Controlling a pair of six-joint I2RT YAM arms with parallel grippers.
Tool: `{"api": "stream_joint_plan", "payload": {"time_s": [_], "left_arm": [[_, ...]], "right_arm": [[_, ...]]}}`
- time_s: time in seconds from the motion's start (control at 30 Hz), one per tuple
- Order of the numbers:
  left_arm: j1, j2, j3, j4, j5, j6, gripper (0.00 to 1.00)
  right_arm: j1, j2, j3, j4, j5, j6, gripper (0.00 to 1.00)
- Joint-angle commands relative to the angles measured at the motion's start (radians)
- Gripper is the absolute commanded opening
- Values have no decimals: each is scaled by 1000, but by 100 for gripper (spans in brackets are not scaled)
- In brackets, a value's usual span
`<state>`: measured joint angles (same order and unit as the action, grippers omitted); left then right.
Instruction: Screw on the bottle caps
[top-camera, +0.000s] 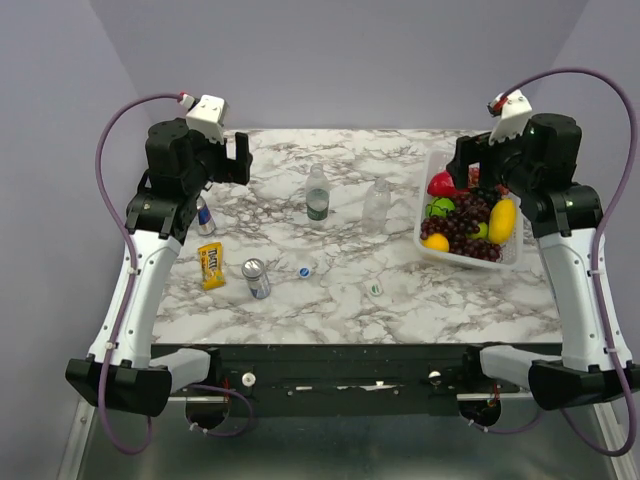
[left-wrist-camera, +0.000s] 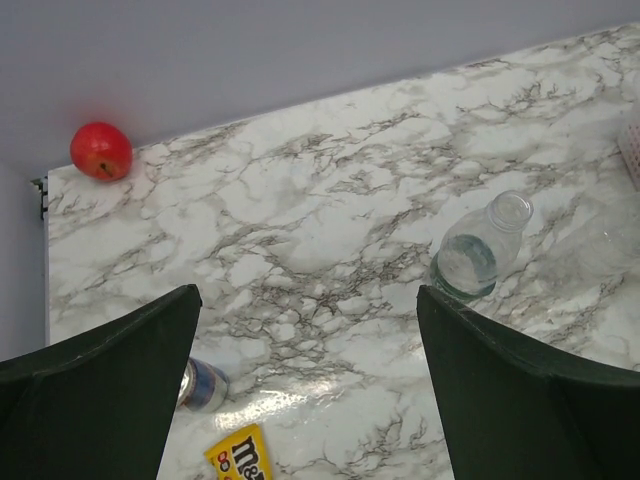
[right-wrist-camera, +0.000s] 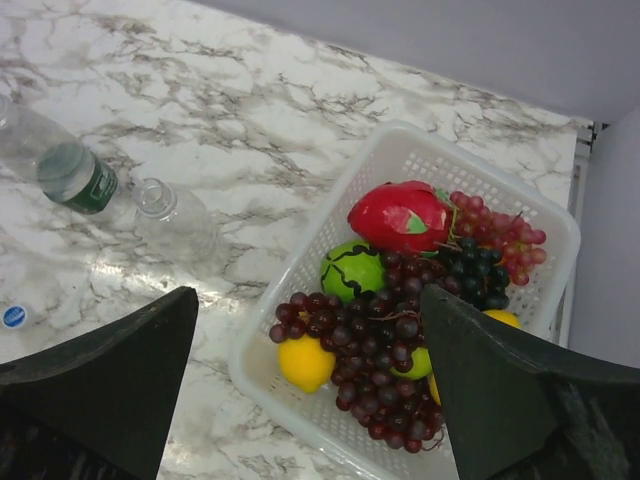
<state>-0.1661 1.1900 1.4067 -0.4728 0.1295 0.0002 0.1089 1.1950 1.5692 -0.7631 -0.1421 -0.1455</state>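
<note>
Bottles stand uncapped left of basket; 2 caps lie loose on worktop; left fingers and right fingers spread, empty.

The marbled table carries two uncapped bottles standing mid-table, the green-banded bottle left of the plain bottle. Nearer lie the blue-and-white cap and the green-marked cap, apart from both bottles. On the left are a silver can, a second can and a yellow sweet packet between them. A white fruit basket sits at the right, and a red apple at the far left corner
</note>
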Motion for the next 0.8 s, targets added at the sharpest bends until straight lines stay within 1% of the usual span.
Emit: {"api": "stream_joint_plan", "payload": {"time_s": [0.0,0.07,0.1,0.13,0.2,0.23,0.3,0.33,0.37,0.4,0.5,0.6,0.77], "left_arm": [[-6,-20,-21,-9,51,29,99],[-6,-23,-28,-9,76,40,99],[-6,-26,-34,0,73,34,99],[-6,-29,-44,6,43,20,99],[-4,-33,-61,28,26,26,99],[-1,-33,-75,37,24,27,99],[8,-36,-86,45,21,6,99],[17,-35,-89,39,47,9,99],[26,-35,-89,28,129,33,99],[28,-35,-91,14,168,50,99],[28,-44,-110,7,238,51,99],[28,-53,-130,2,254,46,99],[33,-70,-150,-4,237,58,99]], "right_arm": [[-6,34,26,-22,-216,-162,100],[-5,63,40,-33,-290,-253,100],[-6,78,49,-38,-341,-267,100],[-6,96,86,-47,-356,-276,100],[-6,181,141,-93,-396,-279,99],[-3,220,205,-119,-413,-282,98],[5,328,273,-192,-444,-296,99],[9,357,297,-208,-451,-301,99],[17,400,319,-212,-452,-311,97],[35,417,319,-206,-438,-315,97],[73,483,339,-188,-429,-328,95],[119,553,386,-220,-450,-362,93],[172,615,394,-205,-444,-370,92]]}}
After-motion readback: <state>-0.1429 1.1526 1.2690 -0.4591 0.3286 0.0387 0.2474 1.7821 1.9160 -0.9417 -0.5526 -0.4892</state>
